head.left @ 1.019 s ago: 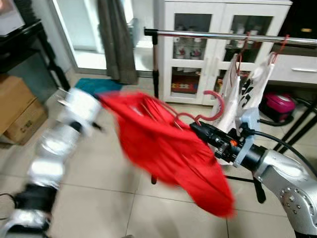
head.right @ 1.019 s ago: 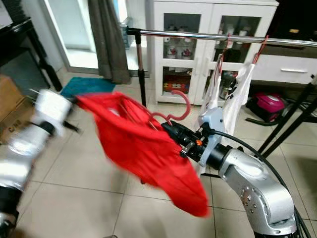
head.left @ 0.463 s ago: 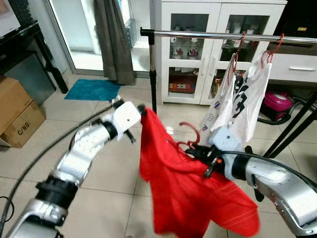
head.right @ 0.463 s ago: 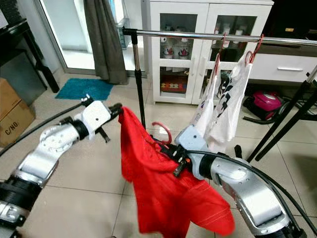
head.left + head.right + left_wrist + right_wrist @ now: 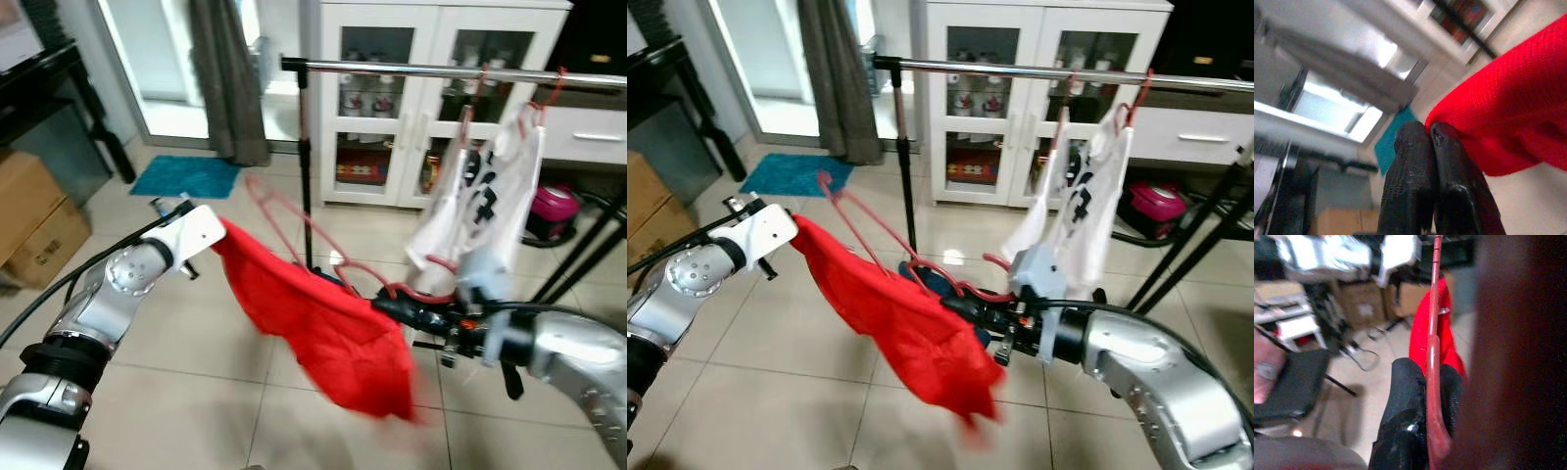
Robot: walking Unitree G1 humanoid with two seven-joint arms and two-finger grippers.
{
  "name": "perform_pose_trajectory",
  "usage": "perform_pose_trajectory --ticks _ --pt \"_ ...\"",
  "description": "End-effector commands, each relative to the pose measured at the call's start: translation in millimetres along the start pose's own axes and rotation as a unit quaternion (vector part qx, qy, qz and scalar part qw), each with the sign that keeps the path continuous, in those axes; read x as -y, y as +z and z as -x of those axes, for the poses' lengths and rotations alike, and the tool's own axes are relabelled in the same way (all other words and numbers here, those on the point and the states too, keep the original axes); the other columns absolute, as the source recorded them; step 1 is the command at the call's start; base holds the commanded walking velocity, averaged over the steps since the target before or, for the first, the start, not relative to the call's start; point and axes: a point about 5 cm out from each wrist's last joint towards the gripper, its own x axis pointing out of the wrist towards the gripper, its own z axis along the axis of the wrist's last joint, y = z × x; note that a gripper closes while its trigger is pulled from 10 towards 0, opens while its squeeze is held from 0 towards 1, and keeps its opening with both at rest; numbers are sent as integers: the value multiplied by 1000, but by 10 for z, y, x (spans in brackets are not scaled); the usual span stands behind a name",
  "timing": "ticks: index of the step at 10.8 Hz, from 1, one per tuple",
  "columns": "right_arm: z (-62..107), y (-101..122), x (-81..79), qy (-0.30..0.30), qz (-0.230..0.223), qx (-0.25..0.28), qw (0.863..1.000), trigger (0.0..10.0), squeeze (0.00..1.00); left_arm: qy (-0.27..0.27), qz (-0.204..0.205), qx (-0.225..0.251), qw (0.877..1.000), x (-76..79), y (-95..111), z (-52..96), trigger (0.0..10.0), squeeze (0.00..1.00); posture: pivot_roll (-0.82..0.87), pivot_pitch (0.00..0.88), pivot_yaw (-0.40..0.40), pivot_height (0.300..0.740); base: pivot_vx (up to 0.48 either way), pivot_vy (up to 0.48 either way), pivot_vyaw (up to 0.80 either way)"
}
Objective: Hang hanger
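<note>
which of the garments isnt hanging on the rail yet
The red garment: it is stretched between the left gripper and the right gripper, on its red hanger. The white printed garments hang from the rail.

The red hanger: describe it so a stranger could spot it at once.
Find the metal clothes rail before the white cabinet. Below it, a red shirt stretches between the left gripper and right gripper. The red hanger is the thin wire frame poking out of that shirt, unlike those on the rail carrying white shirts.
</note>
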Motion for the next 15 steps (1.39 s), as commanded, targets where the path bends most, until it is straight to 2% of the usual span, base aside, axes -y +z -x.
perform_pose_trajectory --ticks 1,2,3,4,5,6,7,8,9,10,11,12,13,14,15 --pt "82 64 -17 13 -8 20 1000 0 0 54 27 -42 997 -221 -174 64 0 0 -81 0 59 740 0 0 0" --pt "56 85 66 -25 -18 45 999 0 0 33 57 -11 998 -128 -98 39 0 0 -81 0 59 740 0 0 0" --pt "1 92 207 -91 -37 71 993 0 0 -16 114 73 991 65 155 -6 0 0 -77 0 55 740 0 0 0" --pt "-136 107 342 -165 -69 111 977 0 0 -114 160 197 960 422 658 30 0 0 -74 0 54 740 0 0 0" --pt "-237 111 398 -200 -87 128 967 0 0 -171 173 258 935 620 933 103 0 0 -75 0 54 740 0 0 0" --pt "-432 130 529 -265 -124 166 942 0 0 -267 188 333 884 897 1316 289 0 0 -89 0 62 740 0 0 0" --pt "-526 126 676 -316 -137 182 921 0 0 -282 199 341 874 974 1378 364 0 0 -83 0 64 740 0 0 0" --pt "-552 122 730 -332 -124 175 919 0 0 -262 205 326 885 964 1319 362 0 0 -77 0 63 740 0 0 0" --pt "-515 37 783 -375 -80 126 915 3373 0 -208 242 277 906 913 1138 396 0 0 -69 0 49 740 0 0 0" --pt "-363 -254 769 -405 -49 34 912 10000 0 -88 340 218 910 736 908 443 10000 0 -54 0 33 740 0 0 0" --pt "-270 -437 759 -425 -74 -1 902 10000 0 -46 380 193 903 679 806 458 10000 0 -46 0 27 740 0 0 0" --pt "-130 -635 721 -465 -86 -23 881 10000 0 -14 449 143 882 708 637 428 10000 0 -45 0 27 740 0 0 -781" --pt "-114 -671 628 -457 -107 -13 883 10000 0 -2 460 118 880 769 560 409 10000 0 -61 0 28 740 0 0 -781" --pt "-164 -575 573 -467 -88 11 880 10000 0 9 469 99 877 805 587 391 10000 0 -89 0 19 740 0 0 -788" --pt "-160 -534 570 -479 -88 25 873 10000 0 15 462 82 883 830 593 377 10000 0 -96 0 19 740 0 0 -788"
